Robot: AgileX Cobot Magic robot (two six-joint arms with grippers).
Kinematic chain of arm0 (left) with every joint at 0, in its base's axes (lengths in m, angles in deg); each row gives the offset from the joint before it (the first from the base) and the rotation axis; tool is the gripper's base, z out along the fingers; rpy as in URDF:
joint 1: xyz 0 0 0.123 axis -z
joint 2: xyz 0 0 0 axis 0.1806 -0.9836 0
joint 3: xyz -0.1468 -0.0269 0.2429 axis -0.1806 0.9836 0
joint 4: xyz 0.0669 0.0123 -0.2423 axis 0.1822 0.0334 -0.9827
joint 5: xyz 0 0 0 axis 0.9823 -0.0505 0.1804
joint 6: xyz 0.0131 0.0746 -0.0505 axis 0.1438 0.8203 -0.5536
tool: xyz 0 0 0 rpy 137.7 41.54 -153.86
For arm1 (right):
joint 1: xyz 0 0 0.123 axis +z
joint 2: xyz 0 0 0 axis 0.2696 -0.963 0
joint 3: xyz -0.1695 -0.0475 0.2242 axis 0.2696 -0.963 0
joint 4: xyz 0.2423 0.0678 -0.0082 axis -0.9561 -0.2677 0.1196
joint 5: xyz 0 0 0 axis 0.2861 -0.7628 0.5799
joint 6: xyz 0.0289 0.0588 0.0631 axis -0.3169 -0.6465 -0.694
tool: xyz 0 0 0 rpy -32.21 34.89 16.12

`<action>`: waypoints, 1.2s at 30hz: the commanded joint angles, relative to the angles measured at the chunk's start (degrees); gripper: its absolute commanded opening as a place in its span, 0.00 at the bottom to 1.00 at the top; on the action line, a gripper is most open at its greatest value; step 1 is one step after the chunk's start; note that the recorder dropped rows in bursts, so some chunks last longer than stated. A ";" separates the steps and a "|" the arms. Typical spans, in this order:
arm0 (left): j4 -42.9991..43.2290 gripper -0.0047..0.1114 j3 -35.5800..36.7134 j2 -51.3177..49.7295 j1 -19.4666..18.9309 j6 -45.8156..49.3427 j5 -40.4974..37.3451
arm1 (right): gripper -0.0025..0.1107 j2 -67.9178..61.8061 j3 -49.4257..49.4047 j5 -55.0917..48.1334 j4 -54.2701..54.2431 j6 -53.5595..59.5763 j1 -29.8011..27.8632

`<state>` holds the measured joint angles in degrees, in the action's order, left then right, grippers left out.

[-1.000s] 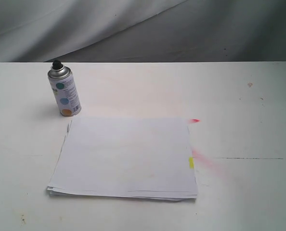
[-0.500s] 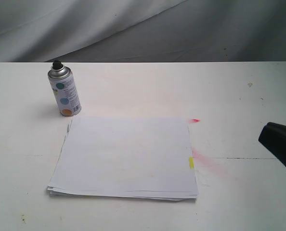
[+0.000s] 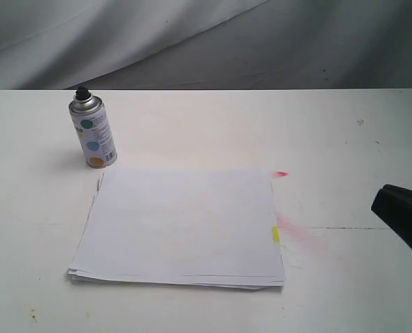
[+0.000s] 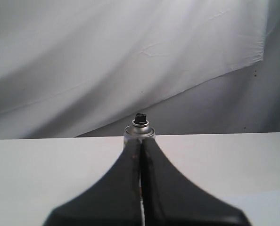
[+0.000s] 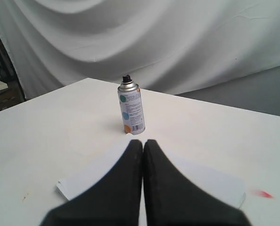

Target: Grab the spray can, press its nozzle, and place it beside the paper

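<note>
The spray can (image 3: 93,135) stands upright on the white table (image 3: 345,125), just behind the far left corner of the paper (image 3: 182,225), its black nozzle (image 3: 81,91) on top. The paper's yellow tab (image 3: 275,234) is on its right edge. My right gripper (image 3: 378,201) enters at the exterior view's right edge, well right of the paper, shut and empty. In the right wrist view the gripper (image 5: 143,143) hangs over the paper (image 5: 93,172) facing the can (image 5: 130,109). My left gripper (image 4: 140,142), shut and empty, lines up in front of the can (image 4: 139,132); it is outside the exterior view.
Pink spray stains mark the table to the right of the paper, one small red spot (image 3: 281,173) and a larger smear (image 3: 299,234). A grey-white cloth backdrop (image 3: 192,41) hangs behind the table's far edge.
My right gripper has come into the exterior view from the right edge over the last second; since half a second ago it has barely shifted. Can and paper have not moved.
</note>
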<state>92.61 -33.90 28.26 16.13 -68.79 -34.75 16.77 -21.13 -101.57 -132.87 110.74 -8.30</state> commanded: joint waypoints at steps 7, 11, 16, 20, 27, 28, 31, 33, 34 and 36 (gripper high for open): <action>0.05 0.04 0.22 0.24 -0.14 -0.38 0.53 | 0.02 0.33 -0.31 21.48 -2.81 -4.60 0.12; 0.05 0.04 0.22 0.24 -0.14 -0.38 0.53 | 0.02 0.33 -0.31 27.49 38.79 -44.73 0.12; 0.05 0.04 0.22 0.24 -0.14 -0.38 0.53 | 0.02 0.33 -1.45 34.71 82.18 -81.18 0.12; 0.05 0.04 0.22 0.24 -0.14 -0.38 0.53 | 0.02 0.33 -7.31 43.56 83.46 -83.45 0.12; 0.05 0.04 0.22 0.24 -0.14 -0.38 0.53 | 0.02 1.07 -9.23 43.63 88.66 -87.63 0.12; 0.05 0.04 0.22 0.24 -0.14 -0.38 0.53 | 0.02 1.86 -9.23 42.94 89.11 -87.63 0.12; 0.05 0.04 0.22 0.24 -0.14 -0.38 0.53 | 0.02 5.61 -9.64 41.20 89.25 -87.31 0.00; 0.05 0.04 0.22 0.24 -0.14 -0.38 0.53 | 0.02 8.09 -11.08 40.93 89.25 -87.31 0.00; 0.05 0.04 0.22 0.24 -0.14 -0.38 0.53 | 0.02 8.95 -11.08 40.93 89.25 -87.47 0.00; 0.05 0.04 0.22 0.24 -0.14 -0.38 0.53 | 0.02 10.90 -11.08 37.58 89.01 -87.74 0.00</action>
<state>92.61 -33.90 28.26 16.13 -68.79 -34.75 25.34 -31.79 -60.82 -44.59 23.52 -8.30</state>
